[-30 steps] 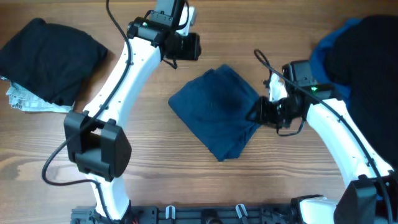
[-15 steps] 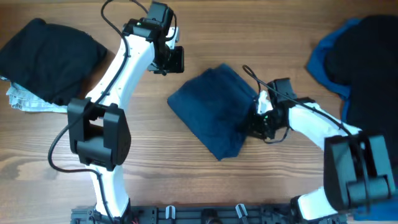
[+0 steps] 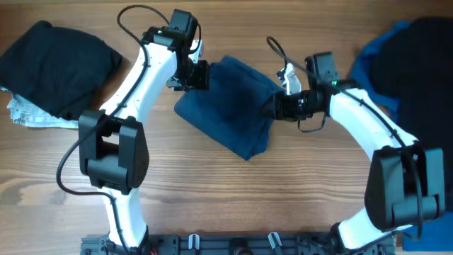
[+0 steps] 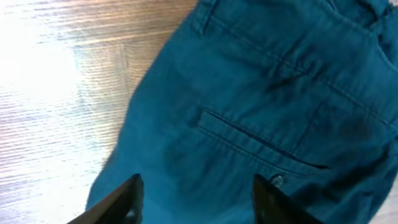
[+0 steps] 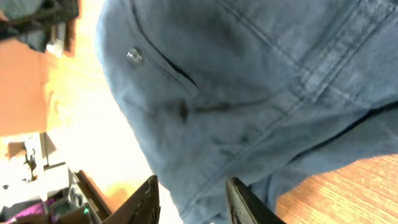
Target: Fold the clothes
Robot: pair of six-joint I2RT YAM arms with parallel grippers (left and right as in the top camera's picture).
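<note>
Folded blue pants [image 3: 230, 106] lie mid-table, back pocket and button up. They fill the left wrist view [image 4: 249, 93] and the right wrist view [image 5: 249, 81]. My left gripper [image 3: 198, 75] is at their upper left edge; its fingers [image 4: 199, 193] are partly open just over the fabric with nothing gripped. My right gripper [image 3: 276, 108] is at their right edge. Its fingers [image 5: 193, 190] stand closer together, with nothing gripped between them.
A pile of black clothes [image 3: 56, 60] lies at the far left over a white patterned garment [image 3: 25, 113]. Blue and black clothes [image 3: 410, 57] are heaped at the far right. Bare wooden table [image 3: 212, 191] lies in front of the pants.
The right gripper moved up and left, and the pants shifted up-left with it. The left gripper came down and slightly left onto the pants' upper left edge.
</note>
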